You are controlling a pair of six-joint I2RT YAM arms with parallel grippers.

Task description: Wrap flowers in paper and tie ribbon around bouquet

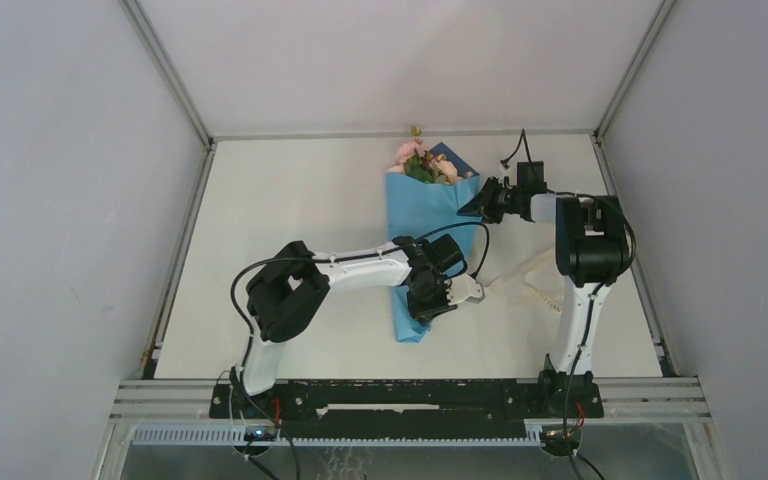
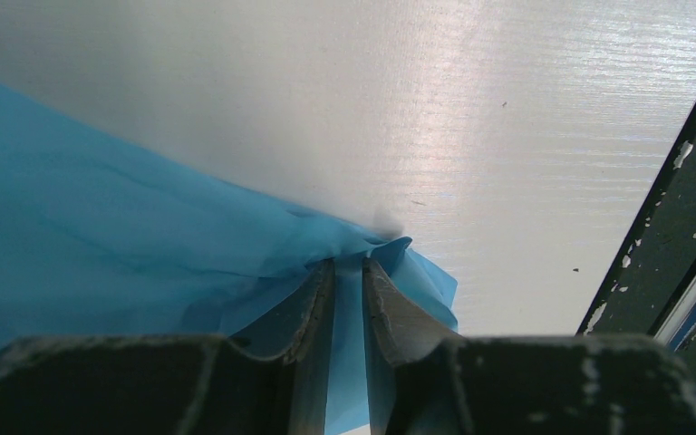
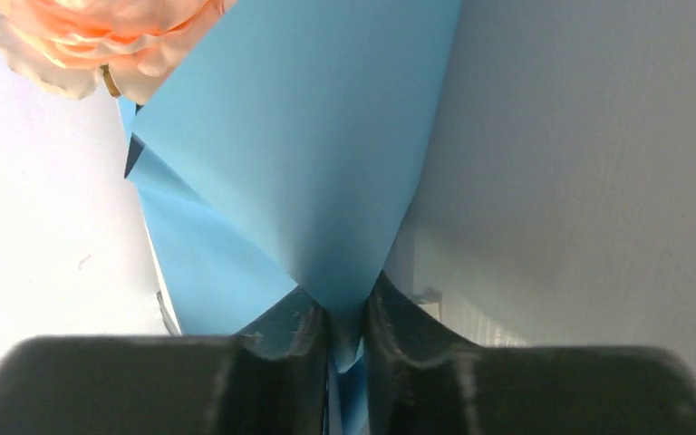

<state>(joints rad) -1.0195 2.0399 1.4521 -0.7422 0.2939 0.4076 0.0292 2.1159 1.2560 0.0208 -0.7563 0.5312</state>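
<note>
While the bouquet [image 1: 422, 225] lies flat on the white counter [image 1: 290, 220] with its wide end toward the back wall, both arms reach in to it from opposite sides. Its pink flowers [image 1: 422, 160] and green leaves poke out of that far end, and the cone narrows to a tip at the near end.

The left arm [image 1: 360, 268] is folded low at the elbow, left of the bouquet. Its forearm runs nearly level across to the narrow lower part of the cone, with the wrist turned down over it. Seen from the left wrist, the left fingers [image 2: 313, 308] are clenched on a gathered fold of the blue paper [image 2: 100, 227], with a thin strip of it pressed between them just above the counter.

The right arm [image 1: 588, 240] stands upright to the right of the bouquet, bent sharply at the elbow so that its forearm points back to the cone's upper right edge, beside the flowers. The right fingers [image 3: 304, 326] are pinched on a pointed corner of the paper, which fans upward from them. One peach-pink bloom [image 3: 91, 36] shows past the sheet's edge.

The cream ribbon [image 1: 520, 272] lies on the counter just right of the bouquet's lower half, between it and the right arm.
</note>
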